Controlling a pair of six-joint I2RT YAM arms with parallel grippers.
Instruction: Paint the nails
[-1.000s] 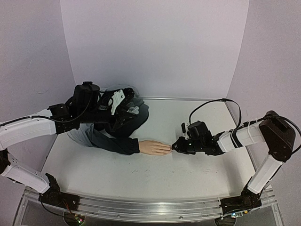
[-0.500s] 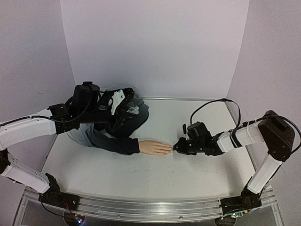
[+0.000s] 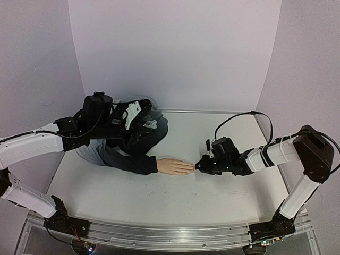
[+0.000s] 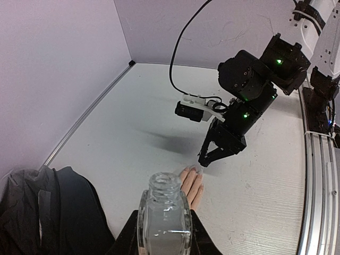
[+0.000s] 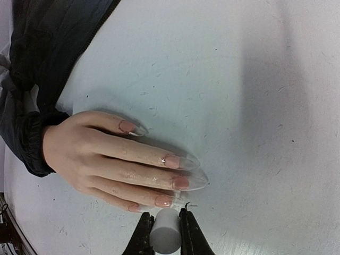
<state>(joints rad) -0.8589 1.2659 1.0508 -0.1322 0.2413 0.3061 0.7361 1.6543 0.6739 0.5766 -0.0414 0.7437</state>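
Right gripper (image 5: 164, 219): jaws pinched on a small white cap (image 5: 164, 237). The nails (image 5: 180, 182) of the mannequin hand (image 5: 101, 159) lie just ahead of its tips, and the lowest finger is nearly touching the cap. Left gripper (image 4: 164, 243): closed around a clear open-necked bottle (image 4: 164, 210), well back from the hand, above the jacket sleeve (image 4: 69, 212). Compared with one second earlier, both arms are essentially unmoved and both grips are unchanged.
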